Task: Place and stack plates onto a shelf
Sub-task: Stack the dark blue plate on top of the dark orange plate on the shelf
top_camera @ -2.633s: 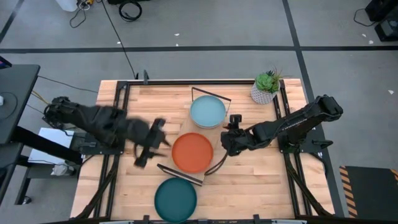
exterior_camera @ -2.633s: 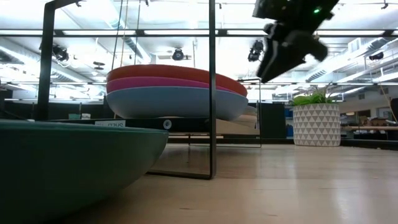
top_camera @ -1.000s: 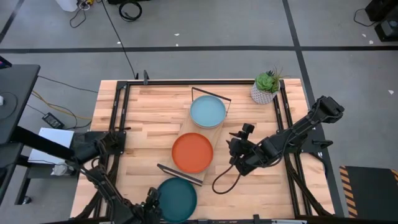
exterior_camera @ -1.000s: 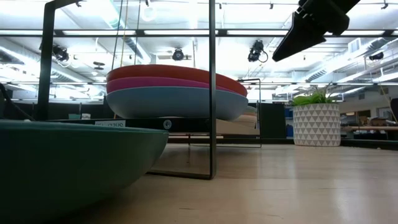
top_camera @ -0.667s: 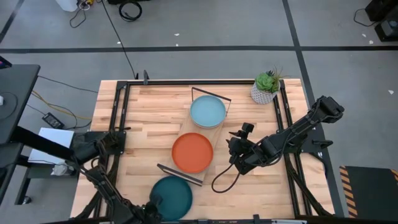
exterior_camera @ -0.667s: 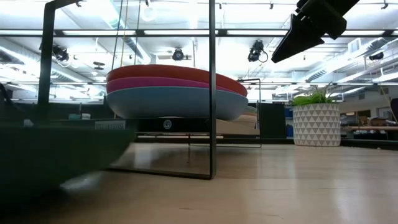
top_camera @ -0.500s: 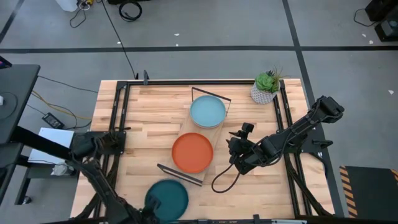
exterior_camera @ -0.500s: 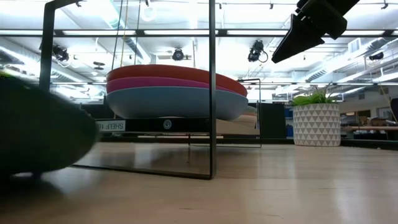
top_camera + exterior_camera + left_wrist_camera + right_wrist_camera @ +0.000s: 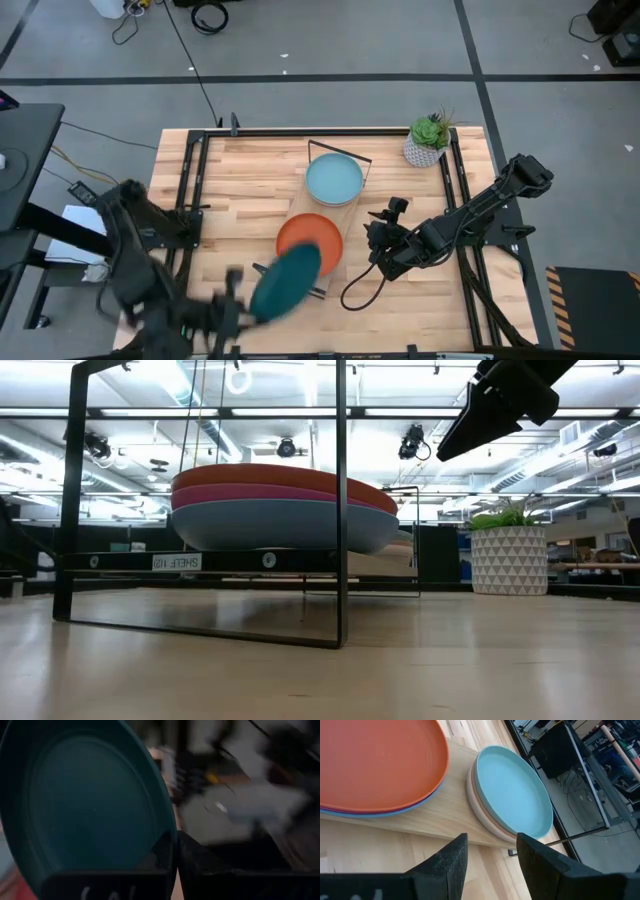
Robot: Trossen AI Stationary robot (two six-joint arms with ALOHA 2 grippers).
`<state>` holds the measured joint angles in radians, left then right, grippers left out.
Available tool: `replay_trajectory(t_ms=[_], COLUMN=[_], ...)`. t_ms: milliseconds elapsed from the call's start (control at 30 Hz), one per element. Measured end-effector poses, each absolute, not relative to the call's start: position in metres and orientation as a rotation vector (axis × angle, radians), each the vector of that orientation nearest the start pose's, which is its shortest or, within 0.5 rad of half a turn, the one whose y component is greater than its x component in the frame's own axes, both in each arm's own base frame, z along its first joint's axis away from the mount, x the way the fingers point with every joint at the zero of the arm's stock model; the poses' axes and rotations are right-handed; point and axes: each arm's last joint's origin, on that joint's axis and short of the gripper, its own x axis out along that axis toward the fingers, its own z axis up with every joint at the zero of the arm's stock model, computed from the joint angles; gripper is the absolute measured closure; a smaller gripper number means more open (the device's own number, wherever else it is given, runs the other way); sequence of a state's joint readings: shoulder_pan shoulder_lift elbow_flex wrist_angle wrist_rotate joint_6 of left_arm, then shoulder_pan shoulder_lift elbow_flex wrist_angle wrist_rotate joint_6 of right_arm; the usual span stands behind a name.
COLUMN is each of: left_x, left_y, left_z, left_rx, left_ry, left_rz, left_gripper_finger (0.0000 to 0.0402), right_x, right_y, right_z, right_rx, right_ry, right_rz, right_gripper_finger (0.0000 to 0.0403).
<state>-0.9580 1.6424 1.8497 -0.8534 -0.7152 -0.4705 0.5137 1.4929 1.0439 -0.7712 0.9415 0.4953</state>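
The round matte dark teal plate [image 9: 286,281] is held by its rim in the left gripper [image 9: 232,290], lifted over the near end of the light wood shelf [image 9: 345,215] beside the round orange-red plate [image 9: 318,236]. The right gripper [image 9: 490,855] is held partly open beyond the shelf's right side.

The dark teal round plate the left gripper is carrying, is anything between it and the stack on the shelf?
Nothing visible blocks it. The dark teal round plate, gripped by the left gripper, overlaps the orange-red top plate. The right gripper waits open beside the light wood shelf.
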Motion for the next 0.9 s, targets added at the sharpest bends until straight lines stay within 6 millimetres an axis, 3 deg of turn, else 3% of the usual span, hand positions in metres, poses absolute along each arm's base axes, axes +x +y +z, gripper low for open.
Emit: replay_trajectory(t_ms=[100,200,367,467,600,900], left_x=[0.224,0.247,0.29,0.312,0.335,0.364], left_y=[-0.228,-0.191,-0.142,-0.123,-0.112,-0.129], left_z=[0.436,0.437,0.421,0.402,0.376,0.327], left_rx=[-0.102,-0.265,-0.397,-0.408,-0.43,-0.353], left_ry=[0.443,0.477,0.64,0.768,0.906,1.095], left_rz=[0.036,0.162,0.204,0.213,0.216,0.141], left_gripper_finger=[0.0387,0.0385,0.0379,0.0382,0.0383,0.0382], right_x=[0.251,0.25,0.249,0.248,0.247,0.246], right_y=[0.115,0.114,0.113,0.112,0.112,0.111], right_z=[0.235,0.234,0.234,0.234,0.234,0.233], right_rx=[-0.371,-0.382,-0.395,-0.415,-0.429,-0.413], right_ry=[0.779,0.787,0.797,0.793,0.803,0.803], right_rz=[-0.577,-0.58,-0.583,-0.598,-0.602,-0.612], right_gripper_finger=[0.0228,0.0228,0.0228,0.0228,0.0228,0.0228])
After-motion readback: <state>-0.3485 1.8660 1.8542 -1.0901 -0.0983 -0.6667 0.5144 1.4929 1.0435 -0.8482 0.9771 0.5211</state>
